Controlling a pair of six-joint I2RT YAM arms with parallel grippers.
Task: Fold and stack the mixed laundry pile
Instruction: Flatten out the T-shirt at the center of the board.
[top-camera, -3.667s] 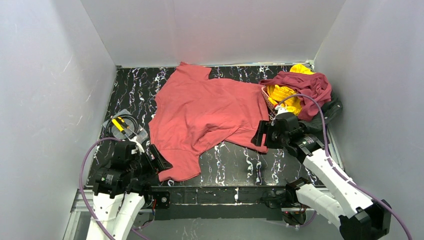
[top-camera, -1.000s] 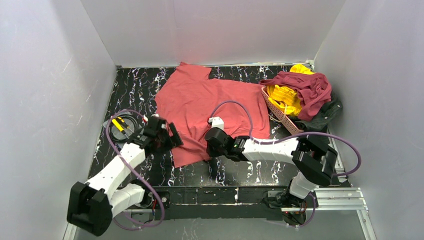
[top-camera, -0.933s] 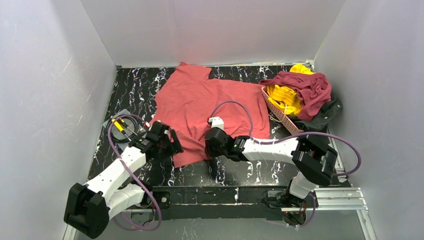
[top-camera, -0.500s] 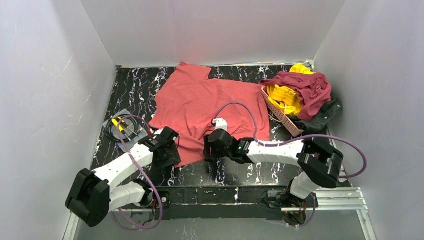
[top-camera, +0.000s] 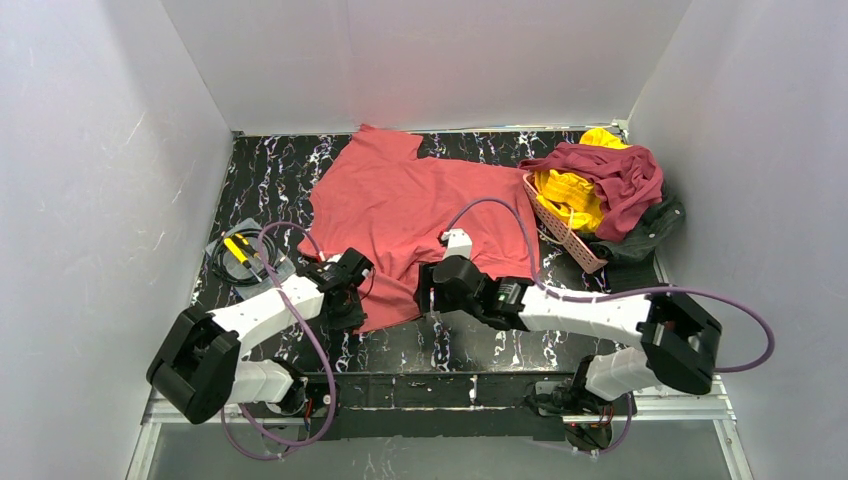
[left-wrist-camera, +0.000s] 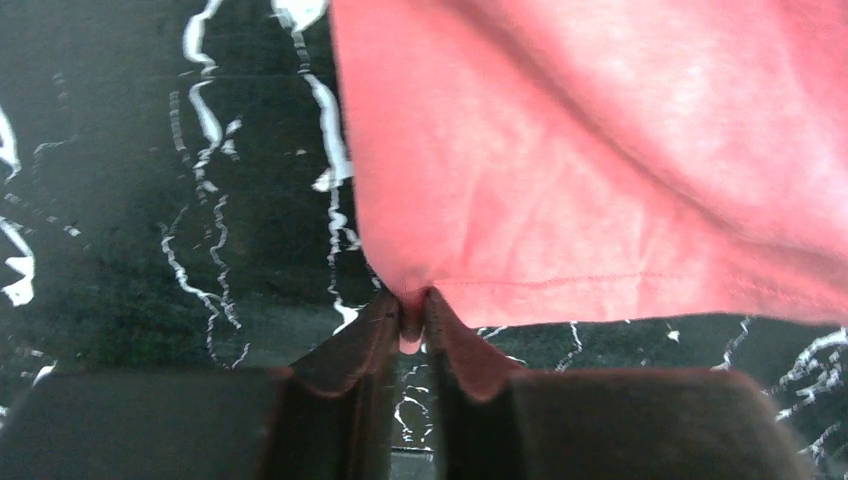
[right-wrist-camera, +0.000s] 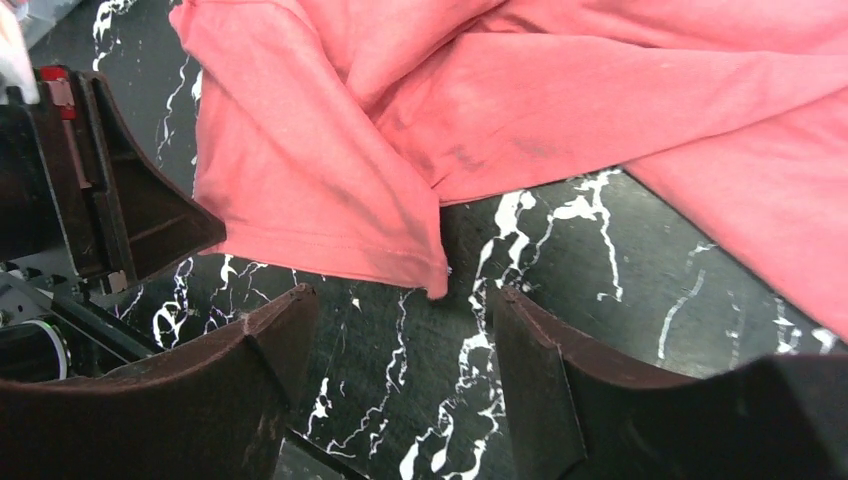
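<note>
Four garments are counted in the top view, and none is judged folded yet. The salmon-red shirt (top-camera: 420, 205) is spread roughly flat across the middle of the bench (top-camera: 260, 170), with its near part bunched in overlapping layers. The maroon garment (top-camera: 612, 168), the yellow garment (top-camera: 563, 190) and the charcoal garment (top-camera: 655, 222) are heaped in and over the pink basket (top-camera: 562, 238) at the far right. No stack is begun. The left claw (top-camera: 352, 296) and the right claw (top-camera: 430, 292) are set at the shirt's near hem, near each other. Their jaws are masked here by the wrists, and how much of the charcoal garment lies under the heap cannot be told.

In the left wrist view, the left claw is seen clenched on one corner of the shirt's hem, a small nub of cloth pinched between the tips. Most of the shirt is cut off by the frame.

In the right wrist view, the right claw is released, with its jaws wide apart on either side of the hem's other corner, which lies ungripped on the bench. Whether the tips touch the bench cannot be made out. The first fold is judged to be only in preparation.
</note>
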